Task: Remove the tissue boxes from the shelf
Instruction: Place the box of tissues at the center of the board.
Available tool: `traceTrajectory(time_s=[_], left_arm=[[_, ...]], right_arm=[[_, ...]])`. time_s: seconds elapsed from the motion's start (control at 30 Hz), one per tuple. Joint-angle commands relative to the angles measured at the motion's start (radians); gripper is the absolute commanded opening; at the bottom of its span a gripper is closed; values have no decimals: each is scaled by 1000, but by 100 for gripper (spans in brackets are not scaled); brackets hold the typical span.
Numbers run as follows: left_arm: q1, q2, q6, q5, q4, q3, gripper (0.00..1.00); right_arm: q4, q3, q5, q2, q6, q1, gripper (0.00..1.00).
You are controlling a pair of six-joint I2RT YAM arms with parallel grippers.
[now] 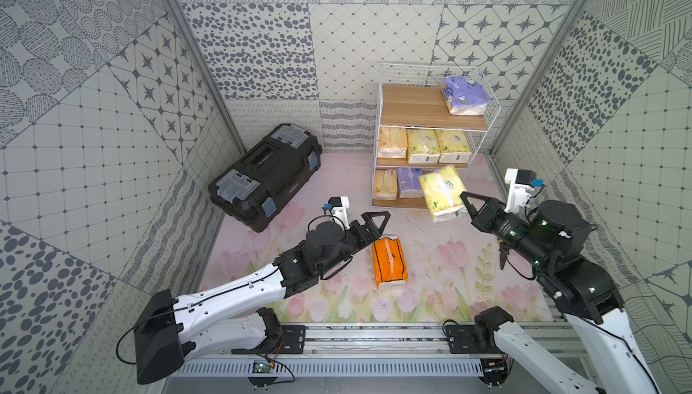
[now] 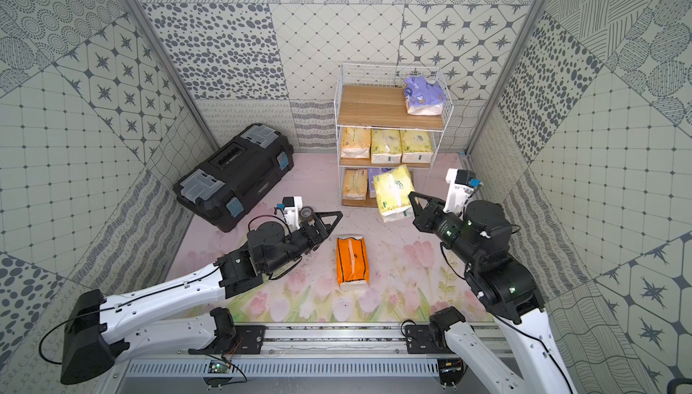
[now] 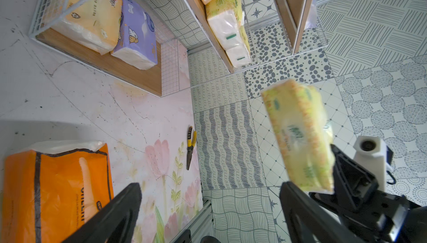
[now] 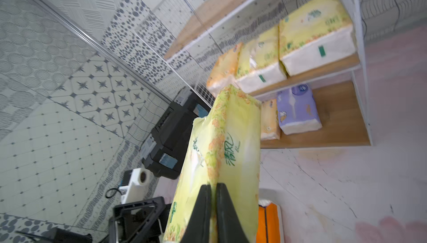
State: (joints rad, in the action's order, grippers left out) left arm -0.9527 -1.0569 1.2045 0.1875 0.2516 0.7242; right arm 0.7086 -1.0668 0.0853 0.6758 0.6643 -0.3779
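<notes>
Yellow-green pack (image 1: 443,193) is clamped at one end by the right gripper (image 1: 466,201) and hangs clear just in front of the shelf (image 1: 430,111), its long axis running from the jaws toward the shelf. The left gripper (image 1: 382,227) is spread apart and empty, farther from the shelf.

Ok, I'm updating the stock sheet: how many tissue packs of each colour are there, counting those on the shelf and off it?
bright orange tissue pack: 1
purple tissue packs: 2
pale yellow-green tissue packs: 3
yellow-orange tissue packs: 2
Total: 8
</notes>
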Motion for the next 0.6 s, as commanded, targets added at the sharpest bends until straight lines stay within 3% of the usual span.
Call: traceTrajectory(time_s=[0.0, 0.23, 0.53, 0.57], left_arm=[[3, 40, 25, 66, -135, -52, 98], [7, 68, 116, 109, -201, -173, 98], [12, 23, 153, 122, -182, -182, 97], [14, 11, 148, 119, -181, -168, 97]], right_arm=[[59, 137, -54, -69, 15, 2, 0], [-130, 456, 31, -129, 124, 1, 0], [-325, 664, 68, -22, 195, -4, 0], [-320, 672, 62, -6, 198, -3, 9]])
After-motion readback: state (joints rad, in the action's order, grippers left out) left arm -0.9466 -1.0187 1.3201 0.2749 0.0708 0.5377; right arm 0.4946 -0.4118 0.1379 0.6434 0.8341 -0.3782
